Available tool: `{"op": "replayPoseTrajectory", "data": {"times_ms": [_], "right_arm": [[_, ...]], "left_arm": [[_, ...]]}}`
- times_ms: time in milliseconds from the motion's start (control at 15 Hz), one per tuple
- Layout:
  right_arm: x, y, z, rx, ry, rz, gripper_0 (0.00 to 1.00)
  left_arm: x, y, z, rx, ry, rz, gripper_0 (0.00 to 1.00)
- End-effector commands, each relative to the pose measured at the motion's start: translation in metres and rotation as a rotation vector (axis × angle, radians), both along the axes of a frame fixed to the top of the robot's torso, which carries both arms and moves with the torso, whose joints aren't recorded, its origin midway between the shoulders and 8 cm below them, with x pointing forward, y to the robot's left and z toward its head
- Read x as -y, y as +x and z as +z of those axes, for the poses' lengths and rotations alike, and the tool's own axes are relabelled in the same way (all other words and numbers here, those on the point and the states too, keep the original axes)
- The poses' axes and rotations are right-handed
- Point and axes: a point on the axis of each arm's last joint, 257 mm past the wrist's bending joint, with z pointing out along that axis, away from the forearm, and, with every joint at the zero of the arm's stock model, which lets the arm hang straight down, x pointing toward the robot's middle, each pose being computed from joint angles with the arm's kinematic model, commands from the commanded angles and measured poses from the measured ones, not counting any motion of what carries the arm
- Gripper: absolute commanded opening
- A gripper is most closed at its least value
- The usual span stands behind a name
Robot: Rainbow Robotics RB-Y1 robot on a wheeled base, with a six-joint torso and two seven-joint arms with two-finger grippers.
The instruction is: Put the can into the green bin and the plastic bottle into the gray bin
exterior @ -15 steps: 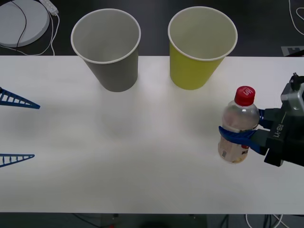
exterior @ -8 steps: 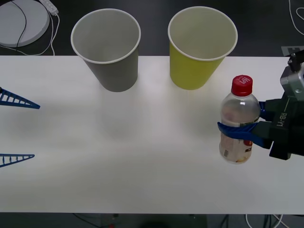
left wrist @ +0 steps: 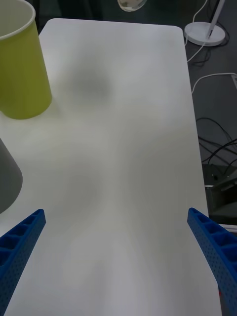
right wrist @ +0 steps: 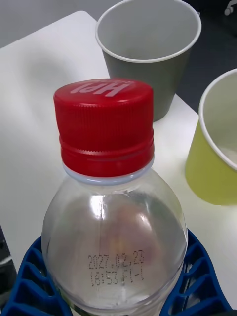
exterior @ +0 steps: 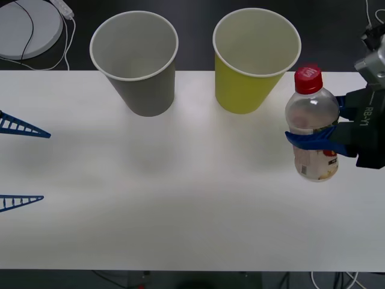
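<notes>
Left claw (exterior: pixel 18 165): held wide open and empty at the near-left edge of the counter (exterior: pixel 180 198), parked as before; gray bin (exterior: pixel 137 60): upright at far left of centre, nothing seen inside; green bin (exterior: pixel 255 57): upright just right of it, likewise unfilled. Plastic bottle (exterior: pixel 313 126): gripped upright around its waist by the right claw (exterior: pixel 319 139), closed on it at far right, and over the last second raised off the counter and carried farther back, near the green bin. The lift is judged done; a carry leftward past the green bin to the gray bin is judged to remain.
</notes>
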Motion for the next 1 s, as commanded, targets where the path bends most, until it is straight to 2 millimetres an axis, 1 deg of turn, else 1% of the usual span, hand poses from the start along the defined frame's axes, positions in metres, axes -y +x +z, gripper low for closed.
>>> {"op": "replayPoseTrajectory", "data": {"times_ms": [67,267,667,867,1000], "right_arm": [[0.003,0.008,0.014,0.019,-0.046,0.010,0.00],[0.001,0.016,0.026,0.024,-0.078,0.027,0.00],[-0.002,0.036,0.050,-0.021,-0.149,0.050,0.00],[-0.008,0.049,0.063,-0.047,-0.193,0.056,0.00],[-0.017,0.054,0.069,-0.081,-0.203,0.027,0.00]], "left_arm": [[0.000,0.000,0.000,0.000,0.000,0.000,1.00],[0.000,0.000,0.000,0.000,0.000,0.000,1.00],[0.000,0.000,0.000,0.000,0.000,0.000,1.00],[0.000,0.000,0.000,0.000,0.000,0.000,1.00],[0.000,0.000,0.000,0.000,0.000,0.000,1.00]]}}
